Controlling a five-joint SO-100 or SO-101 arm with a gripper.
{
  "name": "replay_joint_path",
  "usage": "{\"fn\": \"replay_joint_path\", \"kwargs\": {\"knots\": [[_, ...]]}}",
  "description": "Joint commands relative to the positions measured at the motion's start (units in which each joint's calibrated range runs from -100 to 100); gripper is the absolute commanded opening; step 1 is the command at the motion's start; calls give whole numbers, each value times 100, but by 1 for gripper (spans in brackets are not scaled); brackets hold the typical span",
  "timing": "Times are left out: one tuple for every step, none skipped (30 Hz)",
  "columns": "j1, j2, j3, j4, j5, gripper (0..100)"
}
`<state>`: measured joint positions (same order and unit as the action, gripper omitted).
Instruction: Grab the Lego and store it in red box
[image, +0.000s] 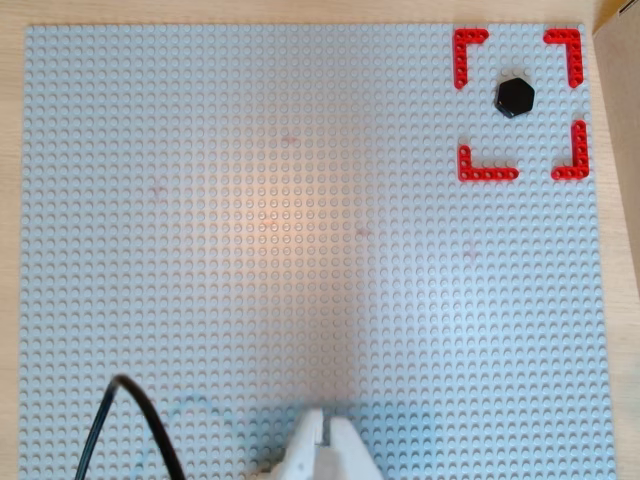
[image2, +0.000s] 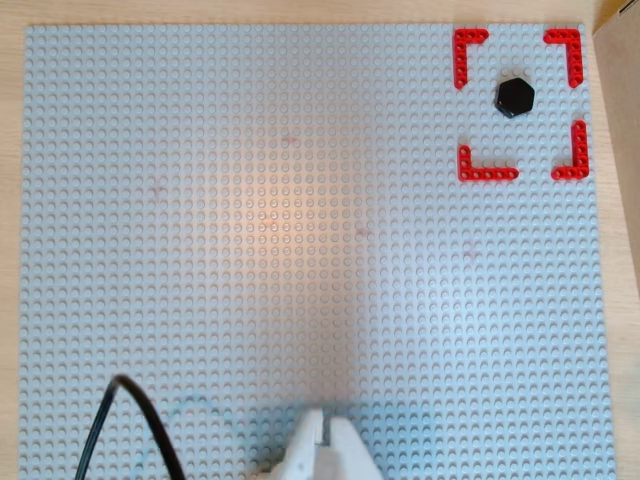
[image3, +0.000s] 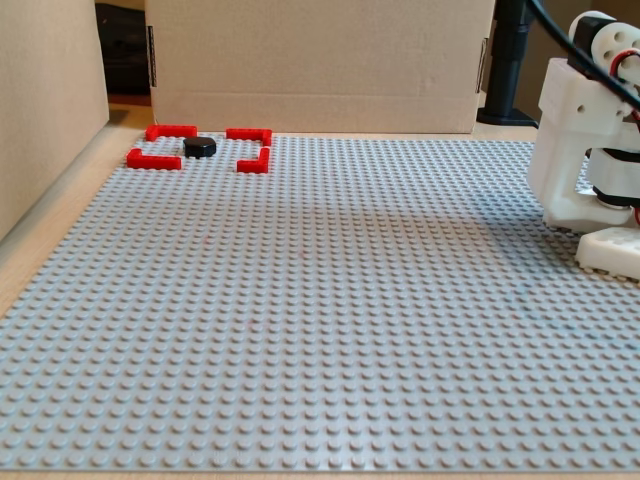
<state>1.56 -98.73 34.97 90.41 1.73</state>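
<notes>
**Desk:** Across the grey studded plate (image: 300, 230), from above, where does the black piece sit?

**Arm:** Up in the far right corner of that overhead view. The black hexagon (image: 515, 96) lies inside the red square (image: 470, 40) of four corner brackets, a little above its middle, touching none of them. My gripper (image: 325, 425) shows only as a white tip at the bottom edge, well apart from it. The piece lies ahead of me and to the right, diagonally across the plate.

**Desk:** And the other overhead view?

**Arm:** Same picture: hexagon (image2: 515, 96) within the red square (image2: 578, 150), gripper (image2: 325, 425) low at the bottom edge. The fingers look close together with a thin seam between them, but I cannot tell for sure whether they are shut. They hold nothing. A black cable (image2: 135, 420) curls at lower left.

**Desk:** From the side?

**Arm:** At the far left, the hexagon (image3: 199, 147) rests flat between the brackets (image3: 155, 160). Only my white body (image3: 575, 140) shows at right; the fingers are out of frame. It has no long axis to line up with. I judge the storing done already.
</notes>
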Motion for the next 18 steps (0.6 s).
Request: {"fn": "replay_joint_path", "kwargs": {"knots": [[-26,-51,-861,546,-17,1],[-26,-51,-1088,783,-17,1],[-26,-51,-1261,897,-17,1],[-19,-59,-1388,897,-17,1],[-11,-59,-1425,897,-7,1],[19,-59,-1415,897,-7,1],[19,-59,-1361,897,-7,1],[-11,-59,-1261,888,-12,1],[-19,-51,-1206,871,-12,1],[-26,-51,-1170,853,-12,1],[-19,-51,-1161,853,-12,1],[-26,-51,-1161,853,-12,1],[-26,-51,-1161,853,-12,1],[-26,-51,-1161,853,-12,1],[-19,-51,-1143,853,-12,1],[-26,-51,-1125,845,-12,1],[-26,-51,-1125,845,-12,1],[-19,-51,-1125,845,-12,1]]}}
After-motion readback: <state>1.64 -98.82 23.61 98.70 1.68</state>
